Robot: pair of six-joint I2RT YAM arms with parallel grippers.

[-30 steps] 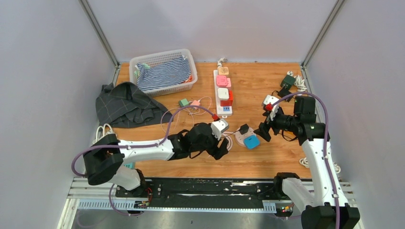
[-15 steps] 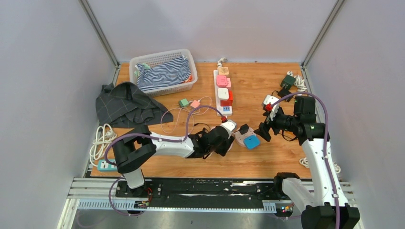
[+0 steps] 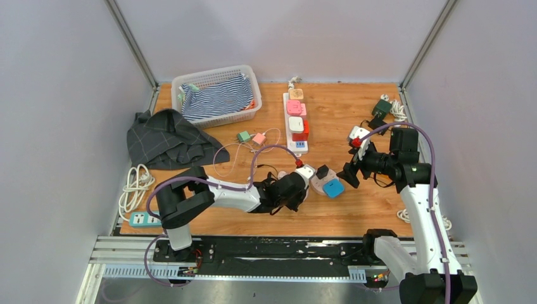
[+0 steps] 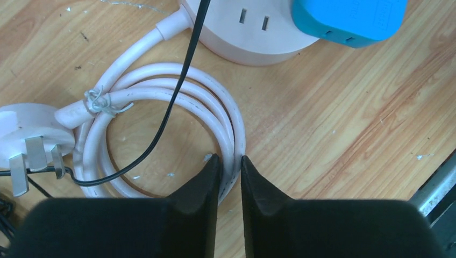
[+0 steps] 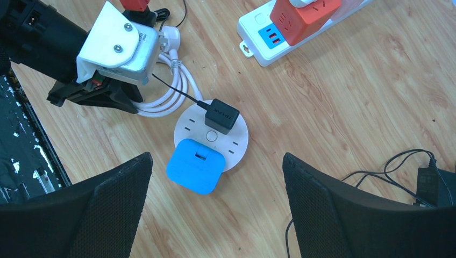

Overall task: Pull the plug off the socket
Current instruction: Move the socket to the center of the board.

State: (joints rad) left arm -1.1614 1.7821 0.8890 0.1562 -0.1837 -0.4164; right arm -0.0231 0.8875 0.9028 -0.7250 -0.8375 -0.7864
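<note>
two arms share this job. nearest, the left gripper [image 4: 230, 162] lies low over the table [image 3: 380, 215], its fingers pressed almost together with the outer loop of the white cord [image 4: 161, 97] pinched between them. i take that as an anchor, so the socket cannot slide or lift when a plug is tugged. the cord is coiled and tied, and its own white plug [image 4: 32, 140] lies loose beside the coil.

just beyond, the round socket [image 5: 236, 134] sits flat on the wood. the task's things are in it: a blue plug [image 5: 193, 173] on the near side and a smaller black plug [image 5: 221, 115] behind it. both are seated and neither is touched. which one is meant i cannot tell.

the right gripper [image 5: 216, 157] hangs off to the right of the socket, clear of it, fingers spread wide and holding nothing. it is aimed at the plugs, placed, i judge, to close on one and pull it straight out.

further back lies a long power strip [image 3: 299, 147] with several adapters in it, and at the far left a basket [image 3: 248, 76] of striped cloth.
</note>
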